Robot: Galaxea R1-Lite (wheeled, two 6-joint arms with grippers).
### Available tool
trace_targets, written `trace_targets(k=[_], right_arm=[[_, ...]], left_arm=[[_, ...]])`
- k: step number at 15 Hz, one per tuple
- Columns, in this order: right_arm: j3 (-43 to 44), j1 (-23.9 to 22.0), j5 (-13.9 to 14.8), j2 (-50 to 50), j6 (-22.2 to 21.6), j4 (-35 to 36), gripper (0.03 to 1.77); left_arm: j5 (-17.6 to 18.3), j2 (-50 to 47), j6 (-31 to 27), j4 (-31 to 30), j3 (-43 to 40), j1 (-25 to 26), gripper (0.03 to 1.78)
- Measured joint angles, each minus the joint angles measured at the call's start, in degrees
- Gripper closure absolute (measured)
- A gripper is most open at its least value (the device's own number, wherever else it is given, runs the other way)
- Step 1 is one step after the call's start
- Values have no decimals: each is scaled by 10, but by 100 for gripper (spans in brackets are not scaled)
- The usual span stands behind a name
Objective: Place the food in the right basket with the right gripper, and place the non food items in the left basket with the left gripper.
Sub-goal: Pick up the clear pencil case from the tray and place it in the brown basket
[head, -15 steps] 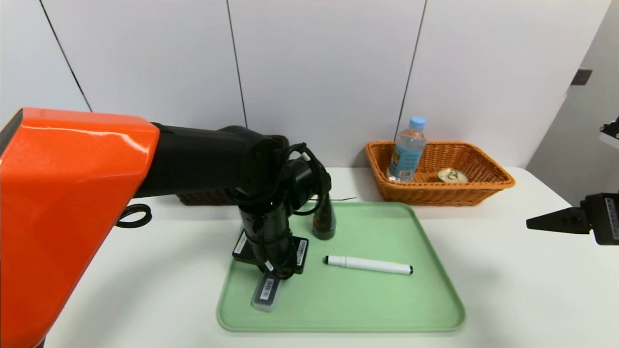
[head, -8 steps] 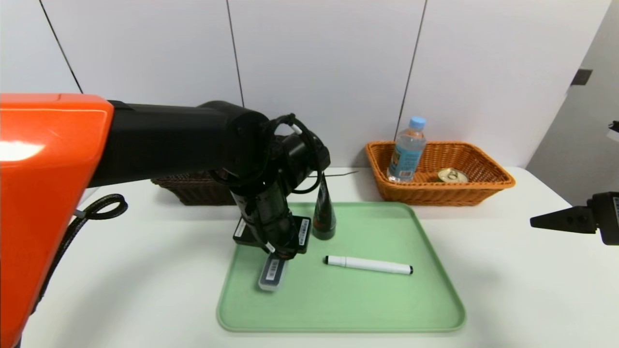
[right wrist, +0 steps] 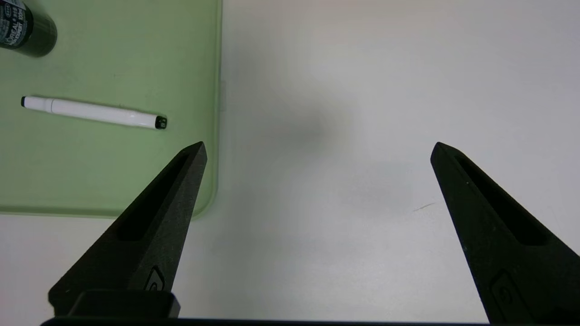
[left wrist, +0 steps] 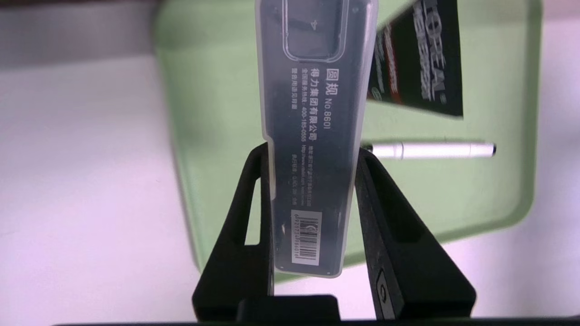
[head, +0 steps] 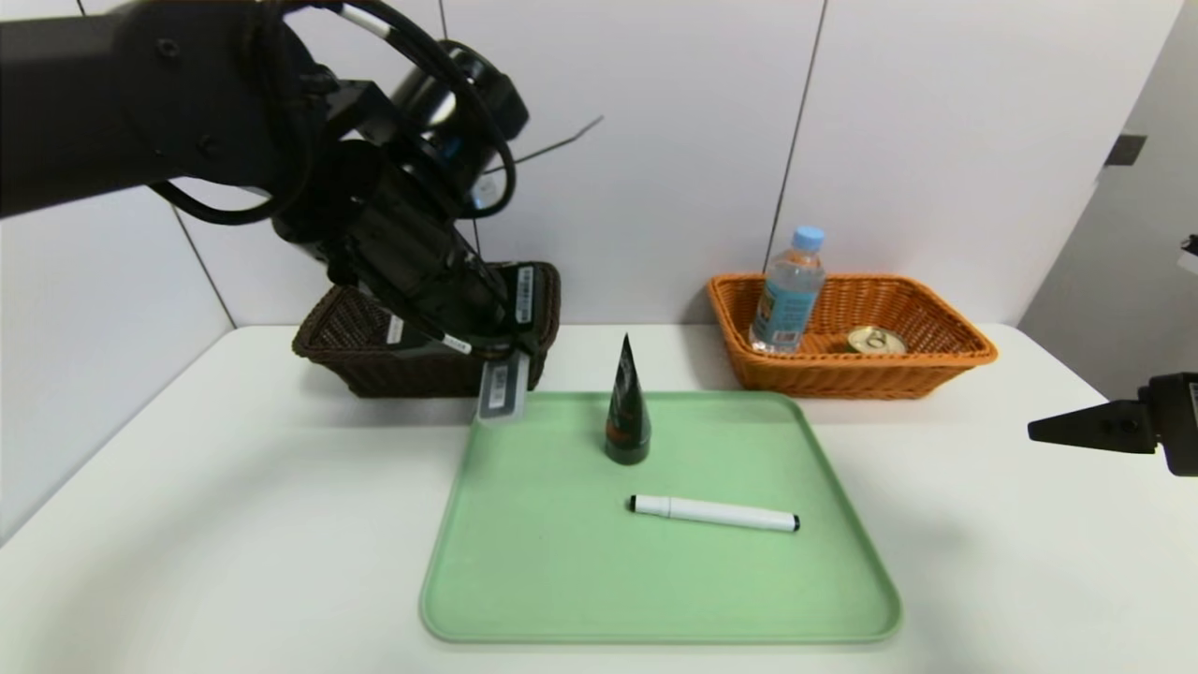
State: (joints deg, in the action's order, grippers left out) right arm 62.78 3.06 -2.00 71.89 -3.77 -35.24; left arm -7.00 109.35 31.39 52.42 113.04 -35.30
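Left hand [head: 487, 360] pinches clear compass case [head: 499, 391] around its middle, barcode end hanging down beside dark left basket [head: 346, 342], raised presumably to clear the rim. Right hand [right wrist: 317, 154] spread, parked over bench [head: 983, 524], right of green tray [head: 842, 580].

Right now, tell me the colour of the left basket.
Dark brown wicker; the left basket shows best in the head view.
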Motion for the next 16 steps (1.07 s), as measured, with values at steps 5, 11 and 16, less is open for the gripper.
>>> trace_targets(k=[5, 11, 16], right_arm=[[-2, 7, 0, 0, -2, 0, 9], [-11, 7, 2, -8, 2, -2, 9], [-33, 7, 4, -26, 3, -2, 9]], left_arm=[[1, -8, 30, -102, 3, 129, 125], [0, 76, 187, -214, 3, 203, 125], [-4, 142, 269, -234, 3, 226, 125]])
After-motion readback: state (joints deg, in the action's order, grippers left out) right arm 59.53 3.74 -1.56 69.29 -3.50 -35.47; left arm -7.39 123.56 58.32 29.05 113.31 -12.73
